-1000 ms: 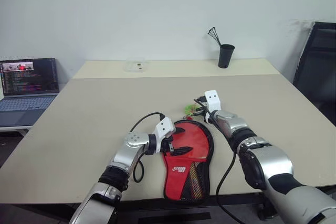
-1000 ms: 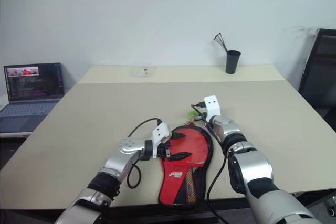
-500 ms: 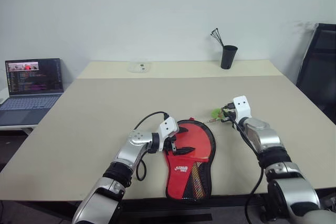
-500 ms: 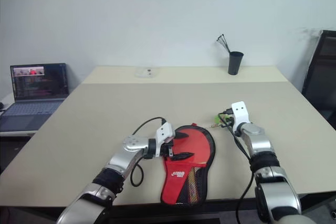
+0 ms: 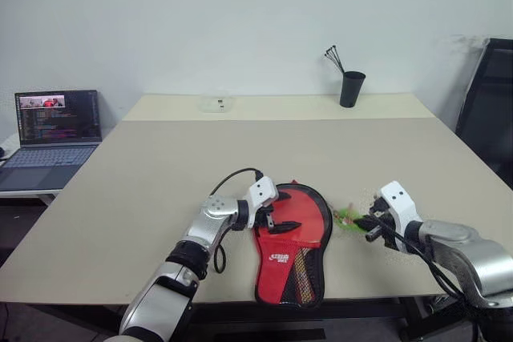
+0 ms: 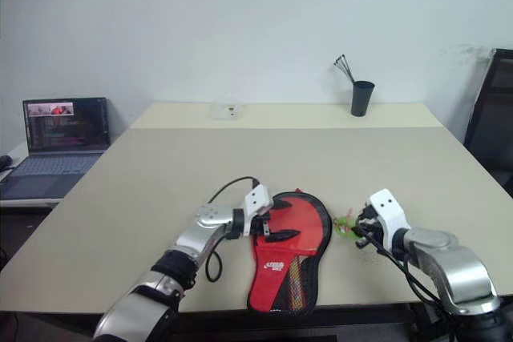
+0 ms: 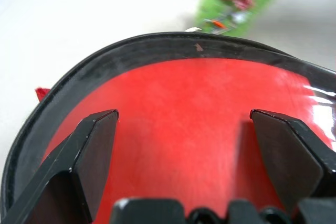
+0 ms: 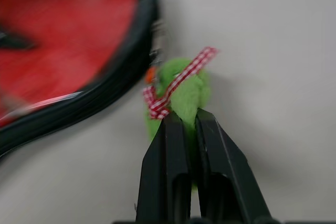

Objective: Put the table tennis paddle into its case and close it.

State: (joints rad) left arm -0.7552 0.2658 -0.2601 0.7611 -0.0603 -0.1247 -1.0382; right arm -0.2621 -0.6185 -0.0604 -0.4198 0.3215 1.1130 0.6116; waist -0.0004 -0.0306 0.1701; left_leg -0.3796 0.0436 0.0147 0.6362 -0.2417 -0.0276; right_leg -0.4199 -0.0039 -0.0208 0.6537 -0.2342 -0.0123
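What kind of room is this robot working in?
Probably an office or lab workroom. There is a large beige table, an open laptop showing code off to the side, a black cup of cable ties by the plain white wall, and a dark office chair.

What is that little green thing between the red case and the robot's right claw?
A small green charm with a red-checked ribbon, beside the case rim. The right gripper has its fingers pinched shut on it, as the right wrist view shows.

Bare table (image 5: pixel 160 166) surrounds the case (image 5: pixel 292 238); cup (image 5: pixel 350 88) stands well apart.
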